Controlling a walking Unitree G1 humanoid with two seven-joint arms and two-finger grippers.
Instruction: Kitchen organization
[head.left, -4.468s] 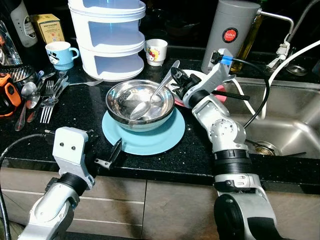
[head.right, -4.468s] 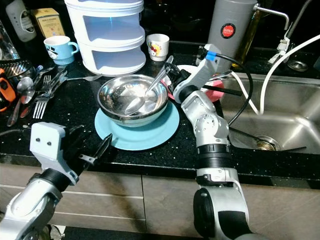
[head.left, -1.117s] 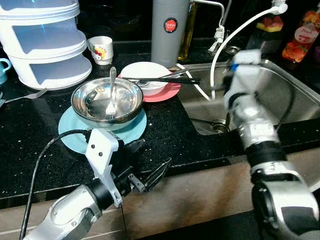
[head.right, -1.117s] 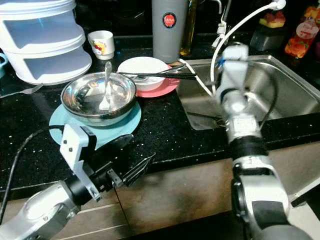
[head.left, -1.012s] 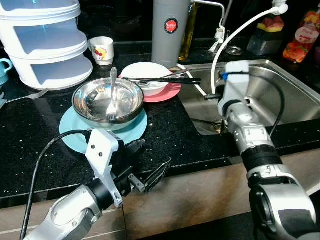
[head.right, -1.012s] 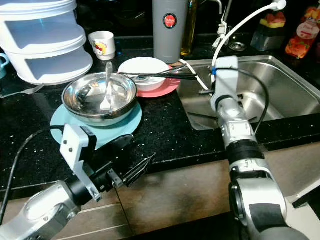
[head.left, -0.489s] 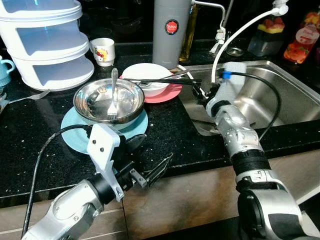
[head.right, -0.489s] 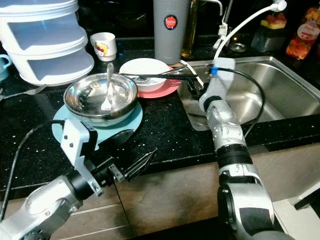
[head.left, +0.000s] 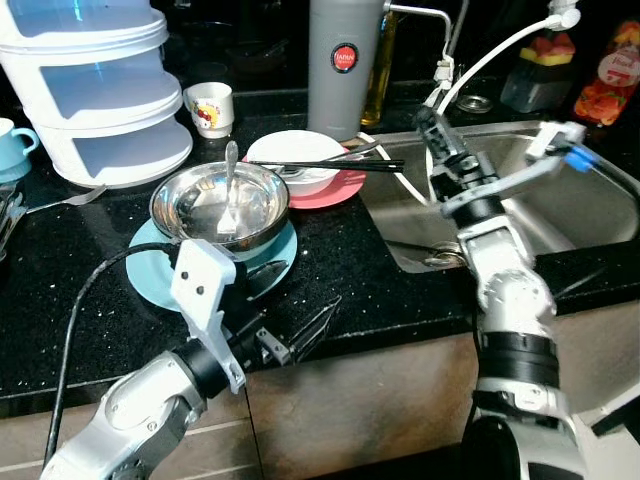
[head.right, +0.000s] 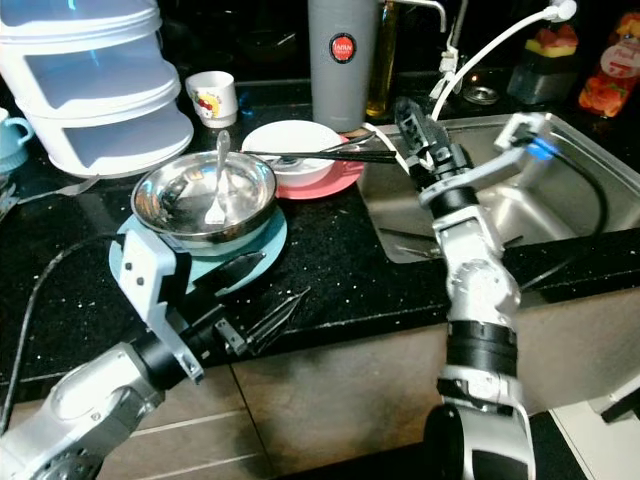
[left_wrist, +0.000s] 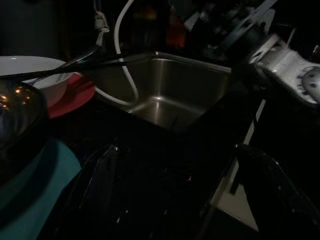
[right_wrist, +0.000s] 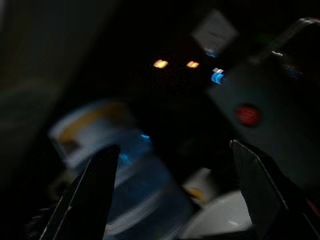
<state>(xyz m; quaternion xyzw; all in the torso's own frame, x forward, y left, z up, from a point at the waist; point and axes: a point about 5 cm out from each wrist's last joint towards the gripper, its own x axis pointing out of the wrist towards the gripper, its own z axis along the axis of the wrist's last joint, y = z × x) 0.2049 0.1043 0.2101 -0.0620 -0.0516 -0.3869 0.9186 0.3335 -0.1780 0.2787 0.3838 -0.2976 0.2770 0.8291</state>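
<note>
A steel bowl (head.left: 200, 208) with a metal utensil (head.left: 230, 180) in it stands on a teal plate (head.left: 150, 272) on the black counter. Behind it a white bowl (head.left: 295, 150) rests on a pink plate (head.left: 335, 190), with black chopsticks (head.left: 340, 165) laid across. My left gripper (head.left: 310, 282) hovers open at the counter's front edge, one finger over the teal plate's rim, holding nothing. Raised over the left rim of the sink (head.left: 600, 215), my right gripper (head.left: 437, 140) is open and empty, fingers pointing up and back. In the right wrist view its fingers (right_wrist: 90, 195) stand wide apart.
A white tiered container (head.left: 95, 95), a small printed mug (head.left: 212, 106) and a grey thermos (head.left: 340, 60) line the back of the counter. A blue mug (head.left: 12, 137) sits far left. A white hose (head.left: 490, 55) arcs over the sink; bottles (head.left: 615, 70) stand at the back right.
My right arm has swung up from the sink's edge, its gripper now raised and pointing back. The left gripper has stayed at the counter's front edge. The camera has shifted slightly.
</note>
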